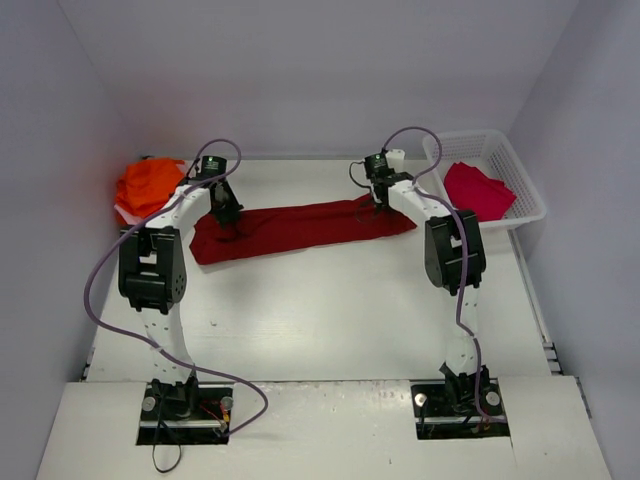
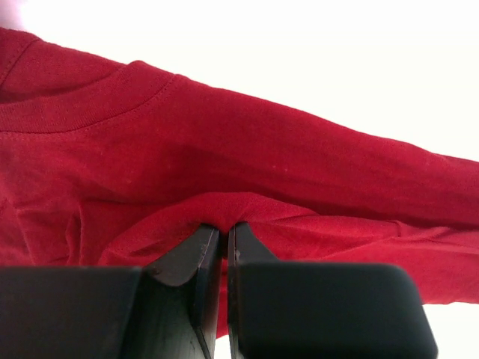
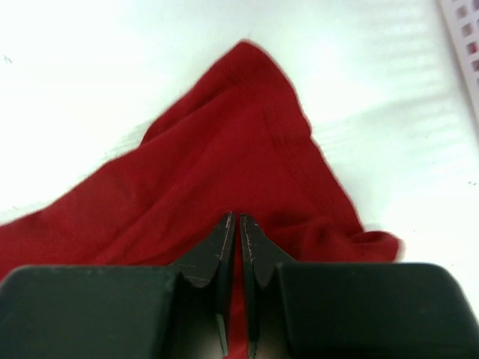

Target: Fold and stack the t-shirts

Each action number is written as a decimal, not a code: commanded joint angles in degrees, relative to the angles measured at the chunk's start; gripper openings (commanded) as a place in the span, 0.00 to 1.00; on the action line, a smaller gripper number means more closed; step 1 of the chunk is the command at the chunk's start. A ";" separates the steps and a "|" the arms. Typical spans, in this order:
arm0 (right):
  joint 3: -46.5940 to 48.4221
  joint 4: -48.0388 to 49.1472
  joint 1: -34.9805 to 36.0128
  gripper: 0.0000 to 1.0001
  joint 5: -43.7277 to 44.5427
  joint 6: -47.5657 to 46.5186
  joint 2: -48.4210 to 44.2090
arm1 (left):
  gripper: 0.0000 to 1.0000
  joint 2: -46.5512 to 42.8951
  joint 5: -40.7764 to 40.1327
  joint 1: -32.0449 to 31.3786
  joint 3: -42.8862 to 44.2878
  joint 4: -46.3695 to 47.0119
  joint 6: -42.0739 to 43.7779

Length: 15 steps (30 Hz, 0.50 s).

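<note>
The dark red t-shirt [image 1: 300, 228] lies as a long folded strip across the far half of the table. My left gripper [image 1: 228, 222] is down on the strip's left end. In the left wrist view it [image 2: 224, 226] is shut on a raised fold of the shirt [image 2: 224, 142] below the collar. My right gripper [image 1: 379, 205] is at the strip's right end. Its jaws [image 3: 237, 218] stand together on the shirt's corner [image 3: 224, 157], with red cloth showing in the thin slit. Bright orange t-shirts [image 1: 148, 185] are piled at the far left. A crimson t-shirt [image 1: 478, 190] lies in the basket.
A white lattice basket [image 1: 530, 200] stands at the far right, and its edge shows in the right wrist view [image 3: 468, 45]. White walls close in the table at the back and both sides. Purple cables loop above both arms.
</note>
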 commanded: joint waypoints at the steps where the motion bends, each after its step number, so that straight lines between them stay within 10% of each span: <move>1: 3.27 0.89 -0.90 0.04 0.79 -1.02 -1.26 | 0.00 -1.21 -1.35 1.18 2.20 2.39 0.82; 15: 7.66 0.63 -0.81 0.04 -0.26 -2.17 0.06 | 0.00 -1.21 -1.26 1.71 1.67 2.83 1.00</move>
